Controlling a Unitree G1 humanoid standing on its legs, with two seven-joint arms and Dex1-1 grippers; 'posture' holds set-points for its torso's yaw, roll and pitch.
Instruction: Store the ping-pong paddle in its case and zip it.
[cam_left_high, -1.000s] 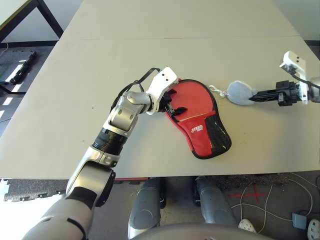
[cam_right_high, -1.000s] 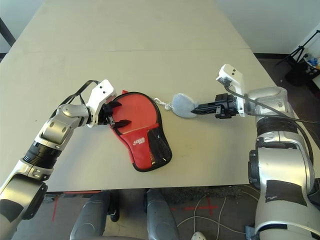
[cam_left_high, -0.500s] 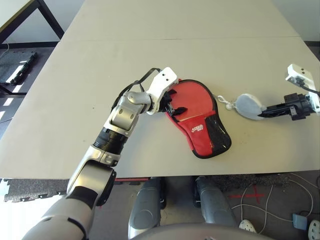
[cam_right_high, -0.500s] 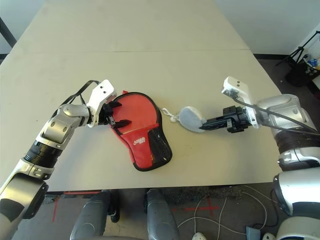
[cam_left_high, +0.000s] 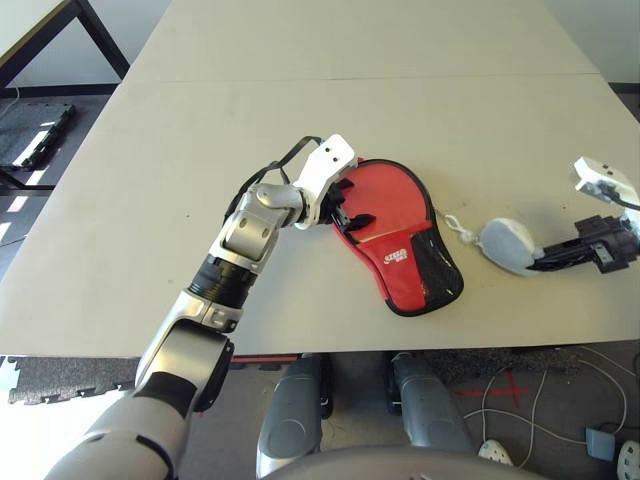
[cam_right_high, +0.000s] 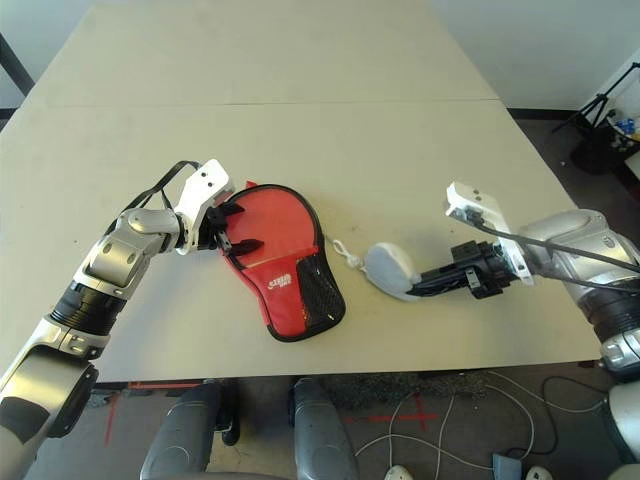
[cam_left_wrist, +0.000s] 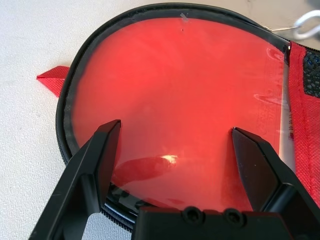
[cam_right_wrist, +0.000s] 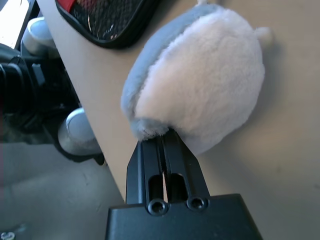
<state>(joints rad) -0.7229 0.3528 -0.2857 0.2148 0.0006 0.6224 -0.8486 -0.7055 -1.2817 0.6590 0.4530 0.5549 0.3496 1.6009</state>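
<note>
White logo (cam_left_high: 395, 257) on red case (cam_left_high: 400, 235)

Looks like a lab or test room here: a wide, plain beige surface (cam_left_high: 300, 120), loose cables (cam_left_high: 520, 400) trailing over grey carpet beneath its near edge, red tape cross (cam_left_high: 505, 385) marking the floor, black tripod legs (cam_right_high: 600, 120) beyond its far right corner.

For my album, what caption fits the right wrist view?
Right hand pinching the fluffy grey pouch near the table's edge.
</note>
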